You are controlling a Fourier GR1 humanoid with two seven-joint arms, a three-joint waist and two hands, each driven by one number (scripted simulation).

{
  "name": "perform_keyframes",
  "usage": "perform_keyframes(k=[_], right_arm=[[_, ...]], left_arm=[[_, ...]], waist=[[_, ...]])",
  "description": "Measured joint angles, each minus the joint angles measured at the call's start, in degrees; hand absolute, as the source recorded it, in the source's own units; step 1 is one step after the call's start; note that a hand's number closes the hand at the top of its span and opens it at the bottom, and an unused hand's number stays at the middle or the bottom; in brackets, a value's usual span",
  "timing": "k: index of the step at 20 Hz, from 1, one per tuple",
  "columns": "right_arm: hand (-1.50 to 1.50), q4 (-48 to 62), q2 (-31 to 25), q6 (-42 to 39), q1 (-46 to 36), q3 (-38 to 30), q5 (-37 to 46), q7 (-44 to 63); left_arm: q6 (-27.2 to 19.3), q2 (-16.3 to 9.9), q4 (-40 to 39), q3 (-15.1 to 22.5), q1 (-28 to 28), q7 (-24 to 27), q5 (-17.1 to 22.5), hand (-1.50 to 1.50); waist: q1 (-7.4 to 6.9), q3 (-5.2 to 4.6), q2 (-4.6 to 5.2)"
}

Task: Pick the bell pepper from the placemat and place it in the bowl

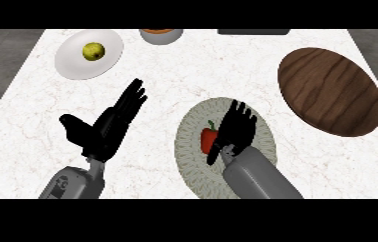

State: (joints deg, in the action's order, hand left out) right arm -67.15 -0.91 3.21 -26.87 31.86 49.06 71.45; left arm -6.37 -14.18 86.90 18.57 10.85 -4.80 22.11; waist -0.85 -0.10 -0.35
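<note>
Now, starting at the left: a white plate (pixel 74 61) with a yellow-green fruit (pixel 93 51) on it sits toward ten o'clock on the marble counter (pixel 184 71). Below it, at about eight o'clock, the left hand (pixel 103 128) rests open with fingers straight and thumb spread, touching nothing.

At twelve o'clock, near the far edge, stands a small bowl (pixel 161 35) with an orange rim, only partly in view; a dark flat object (pixel 253 31) lies at one o'clock beside it.

Just below centre, around six o'clock, is the round pale placemat (pixel 193 121). The bell pepper (pixel 209 139) lies on it, red, with its green stem pointing up the view toward twelve o'clock, so its long axis seems to run from six to twelve. The right hand (pixel 235 128) is just beside the pepper on its three o'clock side, fingers extended forward and the thumb reaching down along the pepper's near side; the fingers are not curled round it, so I read the hand as open and the pepper as not yet held.

The step in hand looks like the approach to the grasp. Next, the fingers and thumb need to close across the pepper's short axis, then lift and carry it toward twelve o'clock to the bowl.

At two o'clock lies a dark wooden oval board (pixel 328 91), well apart.
</note>
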Motion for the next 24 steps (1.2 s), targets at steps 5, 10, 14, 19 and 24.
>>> perform_keyframes(k=[5, 10, 14, 19, 24], right_arm=[[1.50, 1.5, 0.0, 1.6, -1.0, 0.6, -0.2, -0.5], [1.50, 3.2, -0.4, 3.3, -3.1, 4.1, -0.4, -0.9], [1.50, 4.7, -0.3, 4.3, -3.7, 4.7, -0.9, -2.0], [1.50, 6.1, -0.5, 4.7, -5.4, 6.8, -1.5, -1.7], [1.50, 9.2, -0.4, 4.4, -7.2, 5.0, -3.0, -5.2]], left_arm=[[1.7, -0.5, -1.2, -0.9, -0.9, 1.6, 0.0, 0.00], [2.3, -0.4, -0.5, -1.7, -0.6, 0.5, 0.2, 0.00], [1.5, 0.0, 1.5, -1.3, -1.4, -1.1, -0.5, 0.00], [1.4, 1.1, 1.5, -1.1, -1.3, -0.9, -1.3, 0.00], [2.4, 0.8, 1.9, -2.4, -2.2, -1.0, -1.4, 0.00]], waist=[[-0.14, -0.03, 0.01], [-0.27, -0.16, -0.14], [-0.27, -0.15, -0.32], [-0.18, -0.24, -0.39], [0.08, -0.22, -0.44]])
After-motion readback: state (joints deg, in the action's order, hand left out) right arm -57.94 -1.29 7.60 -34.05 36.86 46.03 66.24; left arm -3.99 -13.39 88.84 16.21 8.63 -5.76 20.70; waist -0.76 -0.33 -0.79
